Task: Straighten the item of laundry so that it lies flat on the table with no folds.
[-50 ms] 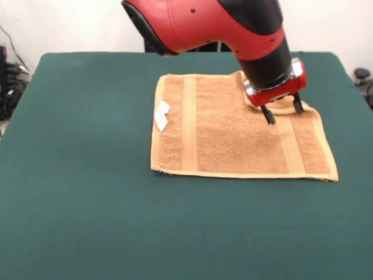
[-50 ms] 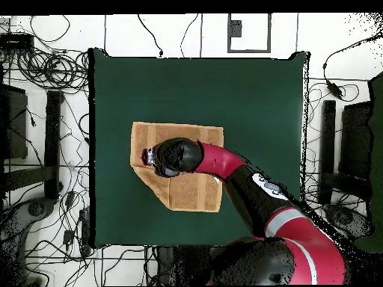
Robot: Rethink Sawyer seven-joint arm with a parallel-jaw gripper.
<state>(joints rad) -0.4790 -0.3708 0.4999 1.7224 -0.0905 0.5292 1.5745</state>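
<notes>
The towel [image 1: 233,131] lies on the dark green surface [image 1: 87,204], a little toward the far side and to the right of the middle in the front view. Most of it is already flat, with the two woven bands running from far to near and a small white tag [image 1: 161,116] sticking out at its left edge. Only one corner, the far right one in the front view, is not in order: it is turned over onto the towel, so the edge there runs in a slant instead of making a square corner. The overhead view shows the same cut-off corner.

The claw [image 1: 283,111] is directly over this folded corner, with its two dark fingers spread apart and their tips at or just above the cloth; they pinch nothing that can be seen. The missing corner belongs outward from the claw, away from the towel's middle, so the coming move probably must carry the flap in that direction.
</notes>
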